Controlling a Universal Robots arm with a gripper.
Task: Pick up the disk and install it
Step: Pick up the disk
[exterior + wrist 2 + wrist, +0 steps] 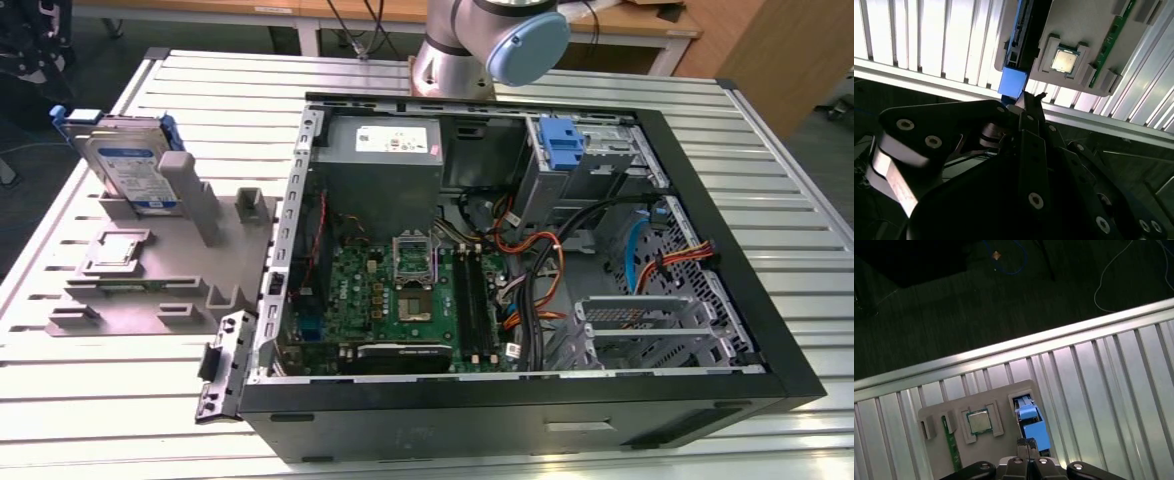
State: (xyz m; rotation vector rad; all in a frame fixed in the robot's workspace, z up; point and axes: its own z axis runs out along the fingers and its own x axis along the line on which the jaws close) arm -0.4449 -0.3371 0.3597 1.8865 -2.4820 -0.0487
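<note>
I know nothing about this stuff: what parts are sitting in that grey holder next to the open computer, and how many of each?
Disk: 1
Square processor chip: 1
Green circuit stick: 1
Total: 3 parts in the grey holder

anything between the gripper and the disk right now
Nothing visible does. In the first wrist view the gripper sits right by the blue-framed edge of the disk, which stands in its grey holder, nothing between them.

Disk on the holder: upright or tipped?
Upright: the disk stands on edge in a slot of the grey holder, outside the computer case.
</note>
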